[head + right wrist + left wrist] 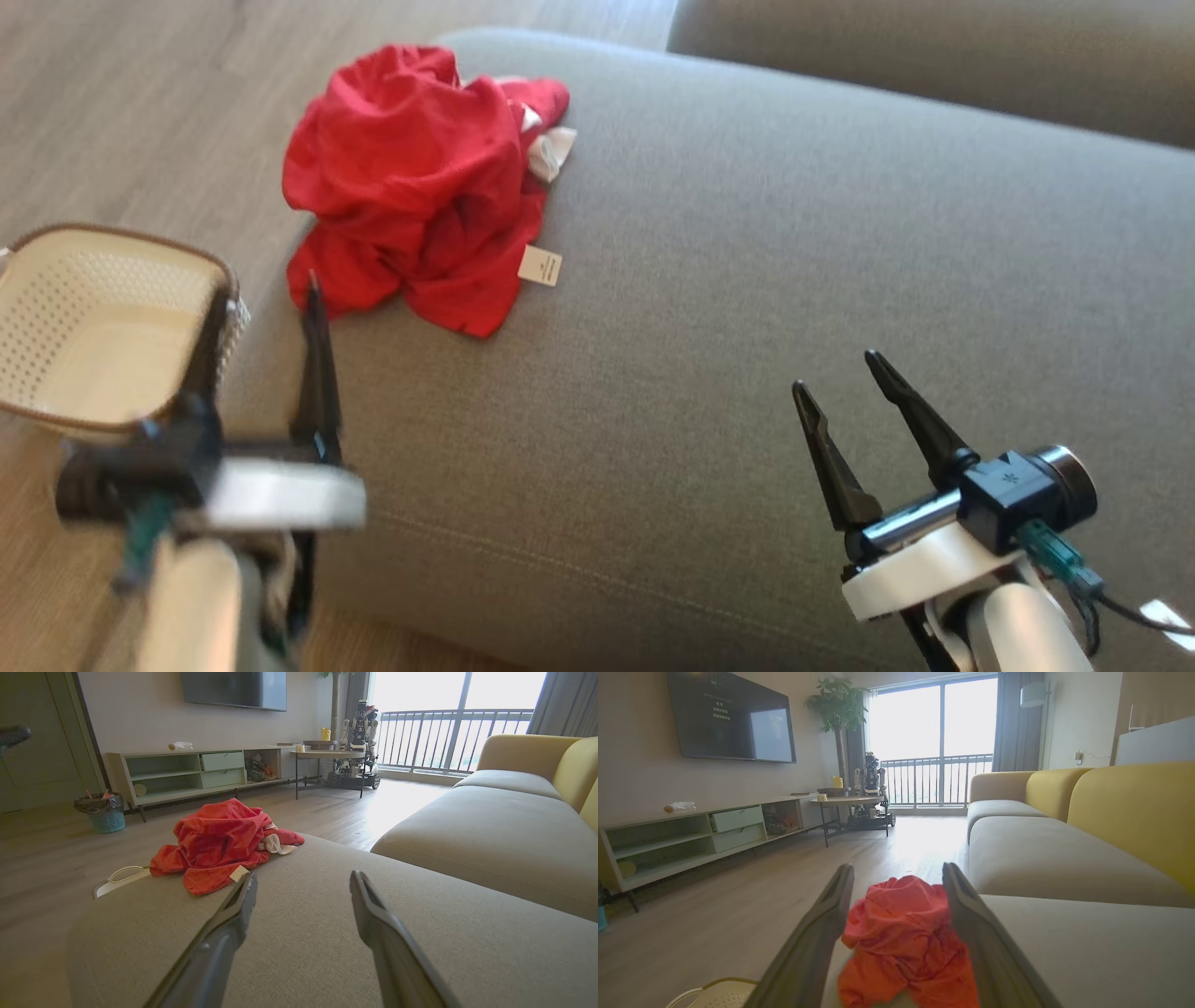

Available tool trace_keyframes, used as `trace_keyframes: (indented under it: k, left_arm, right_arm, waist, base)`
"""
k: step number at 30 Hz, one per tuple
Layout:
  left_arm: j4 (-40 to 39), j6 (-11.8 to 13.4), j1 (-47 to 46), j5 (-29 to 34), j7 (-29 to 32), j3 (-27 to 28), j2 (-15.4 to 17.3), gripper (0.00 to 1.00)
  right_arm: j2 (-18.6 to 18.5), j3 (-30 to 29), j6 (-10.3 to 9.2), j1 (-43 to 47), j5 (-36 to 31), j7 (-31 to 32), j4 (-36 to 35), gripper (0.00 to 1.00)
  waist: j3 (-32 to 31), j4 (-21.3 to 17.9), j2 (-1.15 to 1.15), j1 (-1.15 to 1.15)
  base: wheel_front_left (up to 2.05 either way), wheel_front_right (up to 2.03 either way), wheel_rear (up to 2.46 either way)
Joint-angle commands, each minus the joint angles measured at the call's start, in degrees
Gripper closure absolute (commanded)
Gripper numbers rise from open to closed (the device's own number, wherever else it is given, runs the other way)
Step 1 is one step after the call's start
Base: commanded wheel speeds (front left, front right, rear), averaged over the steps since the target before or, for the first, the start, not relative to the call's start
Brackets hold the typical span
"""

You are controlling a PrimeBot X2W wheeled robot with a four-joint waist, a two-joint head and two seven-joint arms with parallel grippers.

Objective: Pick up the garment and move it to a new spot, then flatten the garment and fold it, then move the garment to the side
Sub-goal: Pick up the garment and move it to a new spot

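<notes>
**Item:** red garment (415,187), crumpled in a heap with a white label (541,265) exposed. It is located at 11 o'clock in the head view, on the grey sofa cushion (747,355), near the cushion's floor-side edge.

**Left gripper** (266,294): placed at 7 o'clock, jaws spread wide, nothing held. The heap is framed close ahead between its fingers; contact cannot be told.

**Right gripper** (834,371): placed at 5 o'clock, jaws spread, empty, well apart from the heap.

**Perforated cream basket** (93,317): placed at 9 o'clock, beside the cushion.

**Progress:** judged at the outset, with no step completed. Pick-up, relocation, flattening, folding and setting aside are all outstanding.
</notes>
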Motion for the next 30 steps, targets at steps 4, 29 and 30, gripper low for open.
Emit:
trace_keyframes:
  k: [4, 29, 30]
  left_arm:
    - [3.4, -3.0, -12.6, -3.3, -0.7, 5.7, 1.7, 0.00]
    - [61.8, -9.0, -61.6, -12.3, 19.4, -6.1, 15.2, 0.00]
    - [62.9, -9.0, -62.3, -12.2, 20.2, -6.7, 15.4, 0.00]
  right_arm:
    - [-0.6, 1.3, -0.01, -3.8, -1.6, -0.5, -1.8, 0.00]
    - [-1.5, 3.2, -0.01, -15.6, -3.9, -0.5, -1.1, 0.00]
    - [-1.5, 3.1, -0.01, -15.7, -4.0, -0.5, -1.3, 0.00]
  waist:
    - [3.5, -0.9, 0.00, 0.00]
    - [21.5, -9.7, 0.00, 0.00]
    - [21.8, -9.8, 0.00, 0.00]
  base:
    - [0.00, 0.00, 0.00]
    - [0.00, 0.00, 0.00]
    - [0.00, 0.00, 0.00]
